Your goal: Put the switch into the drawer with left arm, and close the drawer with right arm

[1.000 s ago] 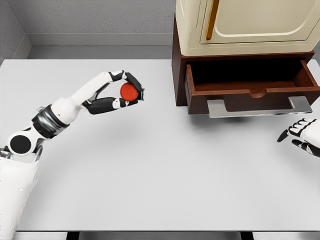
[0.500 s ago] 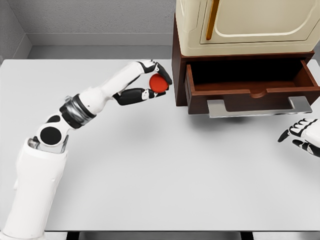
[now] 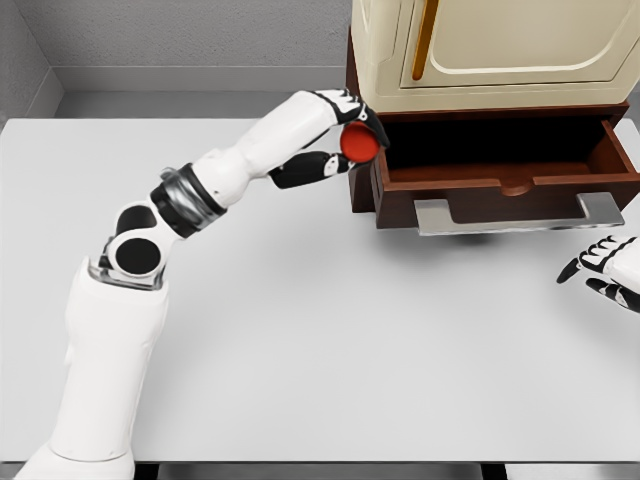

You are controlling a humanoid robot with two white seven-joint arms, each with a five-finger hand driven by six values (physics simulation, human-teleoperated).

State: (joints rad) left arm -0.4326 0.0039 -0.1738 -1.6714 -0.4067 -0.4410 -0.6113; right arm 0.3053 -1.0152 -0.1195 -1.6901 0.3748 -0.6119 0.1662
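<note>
White tabletop [image 3: 330,340] fills most of the frame, with grey walls along the top and upper left edges. At the upper right stands a dark brown cabinet [image 3: 358,150], and a cream-coloured unit [image 3: 500,50] with an amber vertical handle sits on top of it. Its drawer [image 3: 505,185] is pulled out toward the viewer, showing a dark interior, and a flat grey handle [image 3: 515,213] runs across its front panel.

From the head view, the left arm rises from the lower left corner and stretches diagonally toward the upper centre. The left hand [image 3: 335,140] is closed around the switch [image 3: 360,144], a round red object pinched between the dark fingertips above and the thumb below. The switch hangs in the air just at the upper left corner of the drawer, beside the cabinet's left side and above the table; whether it touches the drawer's edge cannot be told.

The right hand [image 3: 605,273] shows at the right edge of the frame, below and to the right of the drawer handle and apart from it. Its fingers are spread loosely and hold nothing, and it sits low over the tabletop.
</note>
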